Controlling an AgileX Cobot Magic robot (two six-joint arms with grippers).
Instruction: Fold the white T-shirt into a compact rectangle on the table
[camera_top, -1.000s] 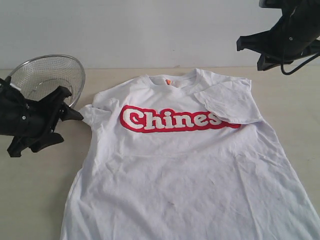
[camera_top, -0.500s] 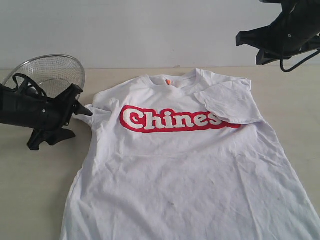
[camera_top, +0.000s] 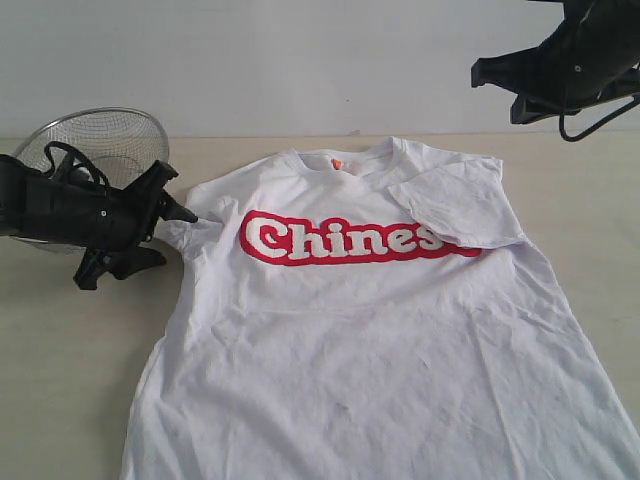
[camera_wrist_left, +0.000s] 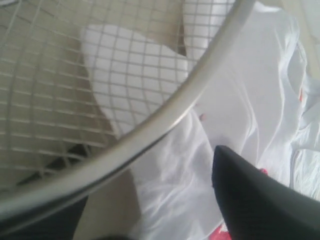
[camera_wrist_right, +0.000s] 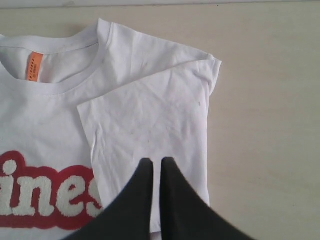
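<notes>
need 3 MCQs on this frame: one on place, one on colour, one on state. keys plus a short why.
1. In the exterior view, where does the mesh bowl stand relative to the white T-shirt?
A) on its chest
B) to its right
C) to its left

2. What colour is the neck tag?
A) blue
B) orange
C) green

3. What is the state of the sleeve on the exterior view's right?
A) folded in over the end of the lettering
B) spread flat outward
C) rolled into a tube

Key:
1 C, the bowl is near the view's left edge, with the shirt to its right.
2 B, the tag at the neck shows orange in the right wrist view.
3 A, the sleeve lies across the chest and covers the last of the red-outlined word.
</notes>
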